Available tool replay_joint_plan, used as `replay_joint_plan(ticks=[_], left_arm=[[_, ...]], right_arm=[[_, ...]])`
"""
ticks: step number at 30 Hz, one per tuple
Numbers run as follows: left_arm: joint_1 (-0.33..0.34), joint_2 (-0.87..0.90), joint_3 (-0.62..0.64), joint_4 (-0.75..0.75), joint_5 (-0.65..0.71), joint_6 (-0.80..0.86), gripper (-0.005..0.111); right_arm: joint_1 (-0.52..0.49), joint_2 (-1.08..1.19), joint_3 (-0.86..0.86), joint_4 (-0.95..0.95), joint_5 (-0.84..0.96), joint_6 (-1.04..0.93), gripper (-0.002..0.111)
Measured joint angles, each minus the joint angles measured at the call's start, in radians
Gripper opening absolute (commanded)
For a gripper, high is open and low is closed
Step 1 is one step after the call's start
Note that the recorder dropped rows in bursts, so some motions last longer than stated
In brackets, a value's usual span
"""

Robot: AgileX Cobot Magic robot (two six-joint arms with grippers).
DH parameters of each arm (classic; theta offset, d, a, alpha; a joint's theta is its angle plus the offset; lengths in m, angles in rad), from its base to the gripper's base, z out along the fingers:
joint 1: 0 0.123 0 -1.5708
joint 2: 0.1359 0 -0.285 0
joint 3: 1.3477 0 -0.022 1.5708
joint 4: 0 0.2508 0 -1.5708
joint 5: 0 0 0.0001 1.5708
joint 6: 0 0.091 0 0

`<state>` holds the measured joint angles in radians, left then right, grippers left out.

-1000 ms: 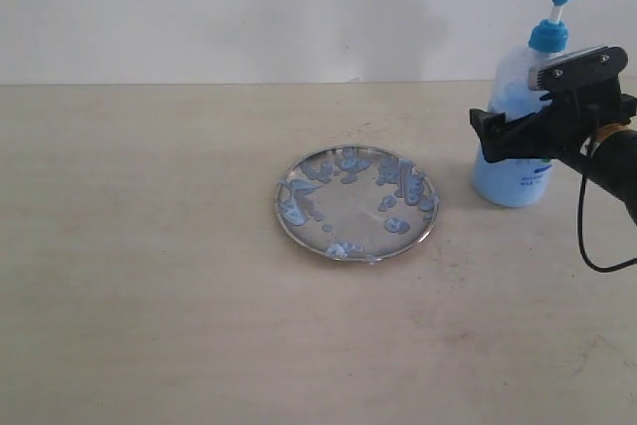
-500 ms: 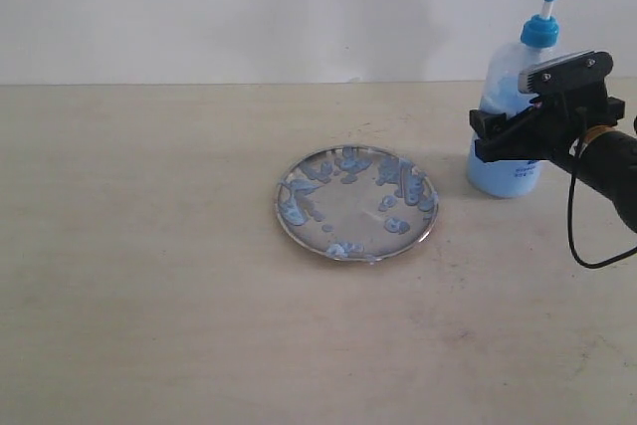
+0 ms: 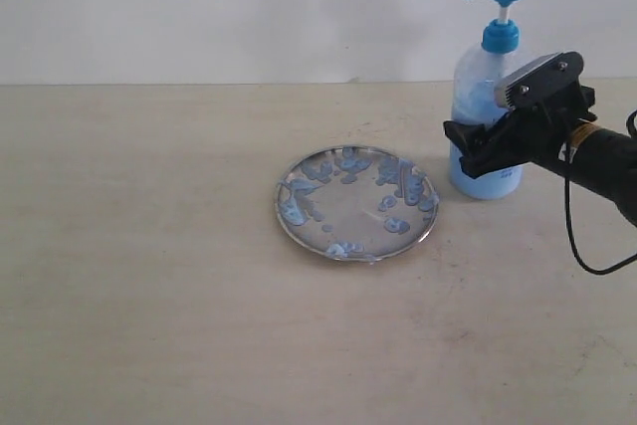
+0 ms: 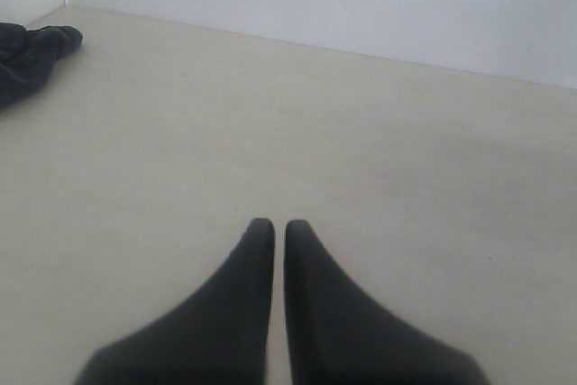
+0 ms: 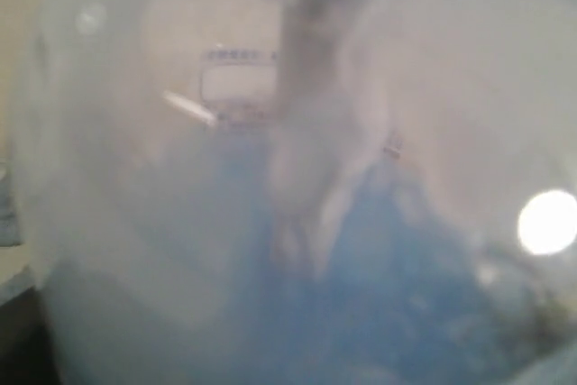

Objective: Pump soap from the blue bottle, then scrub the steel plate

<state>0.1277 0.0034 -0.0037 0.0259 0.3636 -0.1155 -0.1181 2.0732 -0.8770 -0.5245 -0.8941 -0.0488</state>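
Clasping blue bottle (image 3: 485,77), label (image 3: 503,176) illegible.

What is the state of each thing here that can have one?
Bottle: upright, partly full, pump head up.
Plate: lying flat on the table, dotted with soap blobs.
Right jaws: closed on the bottle's body.
Left jaws: shut, holding nothing.
Dark cloth: crumpled on the table.

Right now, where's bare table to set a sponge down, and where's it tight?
Bare: the table left of the steel plate, and the whole strip in front of it. Tight: the gap between plate and blue bottle, where the right gripper clamps the bottle.
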Motion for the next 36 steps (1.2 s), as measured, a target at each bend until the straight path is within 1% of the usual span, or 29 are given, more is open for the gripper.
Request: replay_joint_plan(ticks=[6, 11, 16, 18, 19, 21, 27, 29, 30, 31, 32, 33, 34, 35, 36], left_arm=[[0.000, 0.000, 0.000, 0.000, 0.000, 0.000, 0.004], [0.000, 0.000, 0.000, -0.014, -0.005, -0.005, 0.004], [0.000, 0.000, 0.000, -0.210, -0.092, -0.049, 0.004], [0.000, 0.000, 0.000, -0.321, -0.124, -0.058, 0.004], [0.000, 0.000, 0.000, -0.413, -0.143, -0.065, 0.004], [0.000, 0.000, 0.000, -0.500, -0.163, -0.066, 0.004], [0.000, 0.000, 0.000, -0.557, -0.166, -0.066, 0.004], [0.000, 0.000, 0.000, -0.576, -0.244, -0.068, 0.004], [0.000, 0.000, 0.000, -0.601, -0.323, -0.074, 0.004], [0.000, 0.015, -0.007, -0.605, -0.385, -0.074, 0.004], [0.000, 0.065, -0.039, -0.599, -0.424, -0.074, 0.004], [0.000, 0.144, -0.081, -0.584, -0.437, -0.075, 0.004], [-0.011, 0.267, -0.154, -0.533, -0.430, -0.081, 0.004], [-0.025, 0.340, -0.212, -0.489, -0.424, -0.081, 0.004], [-0.058, 0.457, -0.276, -0.442, -0.415, -0.083, 0.004]], right_arm=[[0.000, -0.002, 0.000, -0.048, -0.012, -0.068, 0.001], [0.001, -0.003, 0.000, -0.062, -0.013, -0.087, 0.001], [0.001, -0.003, 0.000, -0.066, -0.016, -0.091, 0.001], [0.001, -0.003, 0.000, -0.066, -0.016, -0.093, 0.001], [0.001, -0.003, 0.000, -0.068, -0.016, -0.093, 0.001], [0.001, -0.003, 0.000, -0.070, -0.016, -0.093, 0.001], [0.001, -0.003, 0.000, -0.070, -0.016, -0.103, 0.001], [0.001, -0.003, 0.000, -0.074, -0.018, -0.126, 0.001], [0.002, -0.003, 0.000, -0.074, -0.020, -0.133, 0.001], [0.002, -0.003, 0.000, -0.074, -0.020, -0.135, 0.001], [0.002, -0.003, 0.000, -0.074, -0.020, -0.140, 0.001], [0.002, -0.003, 0.000, -0.074, -0.020, -0.141, 0.001], [0.002, -0.003, 0.000, -0.074, -0.020, -0.143, 0.001], [0.002, -0.003, 0.000, -0.076, -0.020, -0.143, 0.001], [0.002, -0.003, 0.000, -0.076, -0.020, -0.146, 0.001]])
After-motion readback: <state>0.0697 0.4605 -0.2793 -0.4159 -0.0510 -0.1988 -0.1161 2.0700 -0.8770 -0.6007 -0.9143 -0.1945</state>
